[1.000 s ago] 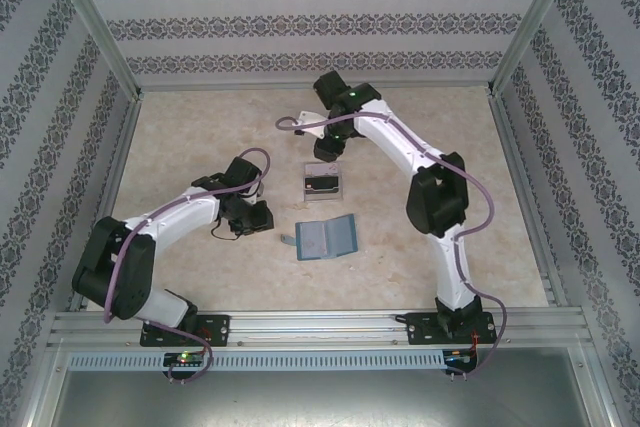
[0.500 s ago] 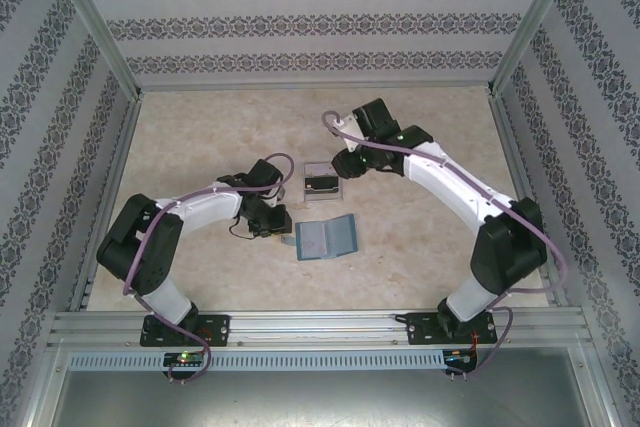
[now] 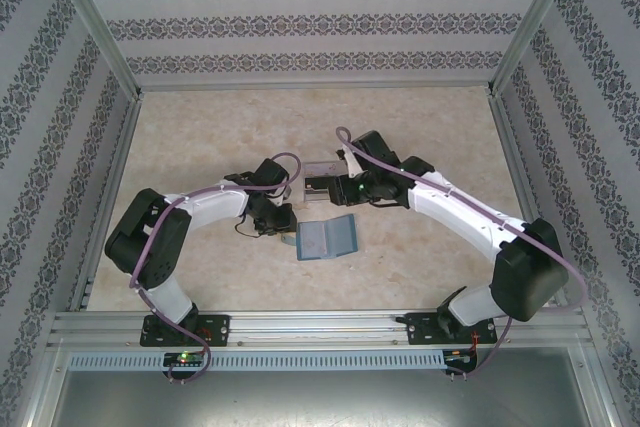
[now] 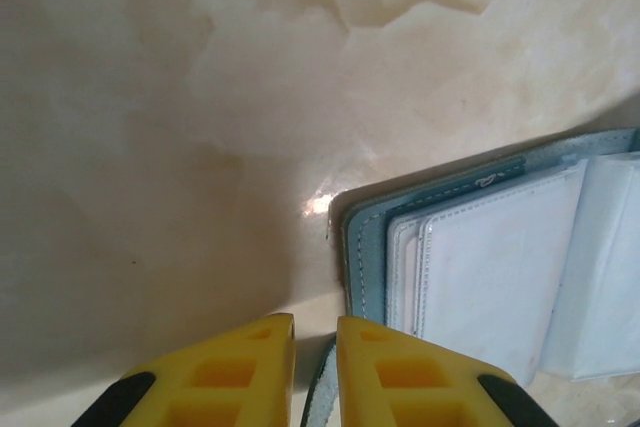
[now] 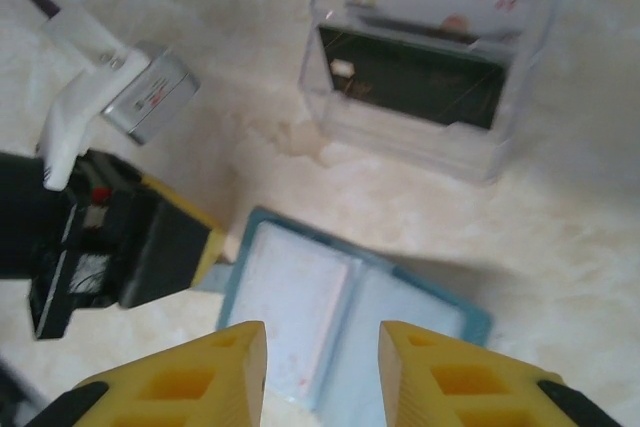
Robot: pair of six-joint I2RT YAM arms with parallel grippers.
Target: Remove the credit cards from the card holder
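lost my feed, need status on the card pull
left hand part open at card holder edge. right hand open, above it. clear stand with dark card just beyond, not blocking.

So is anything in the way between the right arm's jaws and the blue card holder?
Nothing visible. The open card holder lies right ahead of the right jaws. The left jaws are part open at its side tab, off to one side, and the clear stand is beyond it.
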